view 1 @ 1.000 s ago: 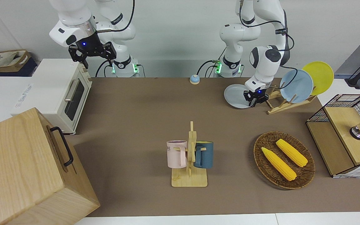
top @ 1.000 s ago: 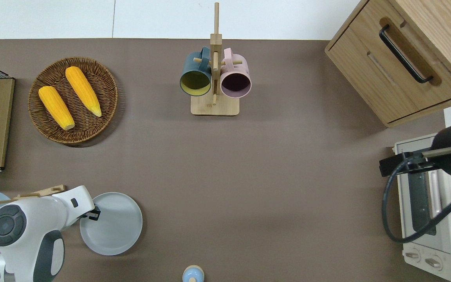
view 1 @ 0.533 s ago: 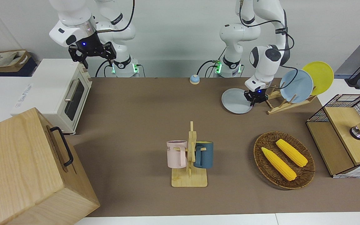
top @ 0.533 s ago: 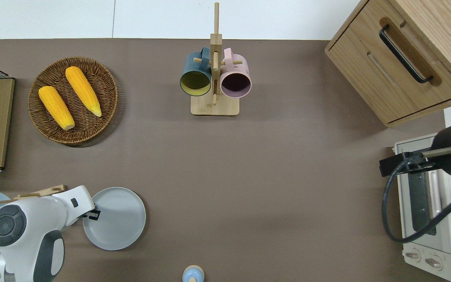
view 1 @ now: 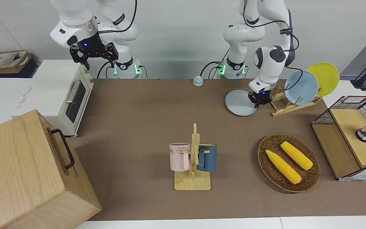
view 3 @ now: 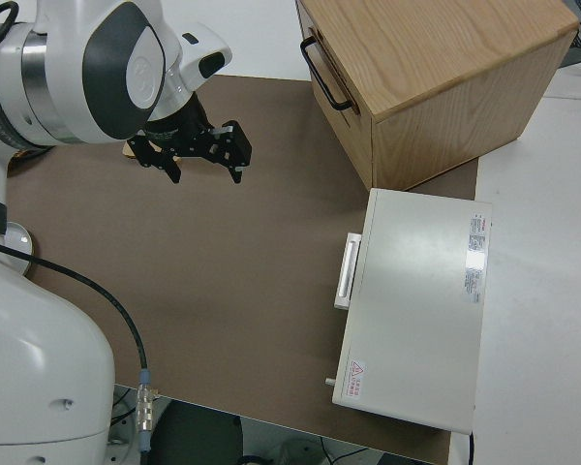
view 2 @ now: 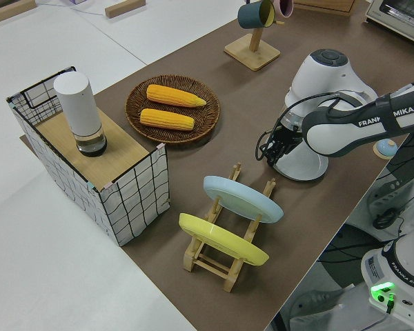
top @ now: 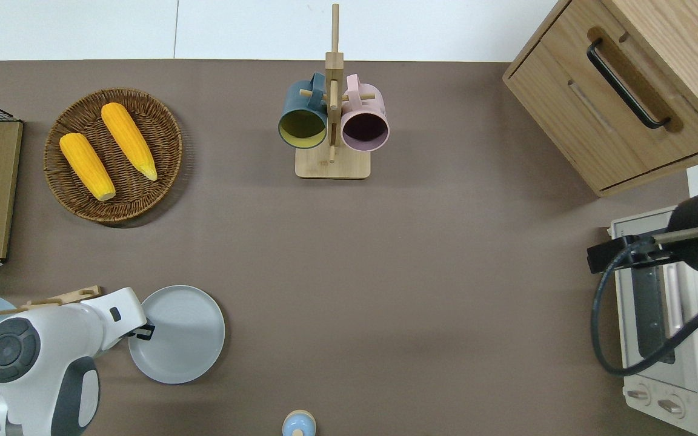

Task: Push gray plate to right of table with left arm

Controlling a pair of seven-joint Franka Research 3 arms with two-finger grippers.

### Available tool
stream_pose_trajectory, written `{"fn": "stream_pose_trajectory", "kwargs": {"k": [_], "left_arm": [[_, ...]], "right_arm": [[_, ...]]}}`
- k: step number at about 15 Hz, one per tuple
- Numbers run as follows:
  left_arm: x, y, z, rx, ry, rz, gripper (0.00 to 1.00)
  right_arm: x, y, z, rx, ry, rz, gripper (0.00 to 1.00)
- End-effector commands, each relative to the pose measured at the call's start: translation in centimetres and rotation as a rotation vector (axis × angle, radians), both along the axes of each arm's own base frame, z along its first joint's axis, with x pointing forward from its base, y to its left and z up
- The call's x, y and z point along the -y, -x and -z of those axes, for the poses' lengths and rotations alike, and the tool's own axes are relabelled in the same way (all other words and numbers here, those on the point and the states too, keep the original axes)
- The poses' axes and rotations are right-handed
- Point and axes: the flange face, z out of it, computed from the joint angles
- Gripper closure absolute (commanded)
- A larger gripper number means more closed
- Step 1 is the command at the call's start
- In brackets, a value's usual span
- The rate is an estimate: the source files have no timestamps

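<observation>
Since a second ago, I see the gray plate [top: 177, 334] has slid a little toward the right arm's end of the counter [top: 385, 272] and slightly farther from the robots; over the last half second it barely shifted. My left end effector [top: 143, 330] sits at the plate's rim on the side toward the left arm's end, low at the counter surface; I cannot tell whether its fingers are parted or closed. The plate lies flat on the matte brown top, just beside the wooden plate rack [view 1: 289, 105] holding a sky-blue plate [view 1: 301, 87] and a yellow plate [view 1: 324, 79] on edge. Toward the right arm's end a wide bare stretch of counter runs as far as the white toaster oven [view 1: 59, 95]. The mug rack [top: 332, 121] and woven basket [top: 170, 142] with two corn cobs stand farther from the robots, well apart. The right arm is parked, its end effector [view 3: 189, 150] spread open.
</observation>
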Motion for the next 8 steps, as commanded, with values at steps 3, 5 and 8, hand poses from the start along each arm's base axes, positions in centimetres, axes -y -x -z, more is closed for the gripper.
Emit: {"fn": "stream_pose_trajectory", "kwargs": {"k": [3, 5, 8], "left_arm": [[4.0, -0.1, -0.2, 0.024, 0.000, -0.145, 1.00], [5.4, -0.1, -0.4, 0.025, 0.007, -0.187, 1.00], [9.1, 0.3, -0.4, 0.028, 0.025, -0.245, 1.00]], "right_arm": [[0.1, 0.3, -0.4, -0.004, -0.002, 0.014, 0.017], [0.2, 0.3, -0.4, -0.004, -0.002, 0.015, 0.017], [0.1, 0.3, -0.4, -0.004, -0.002, 0.014, 0.017]]}}
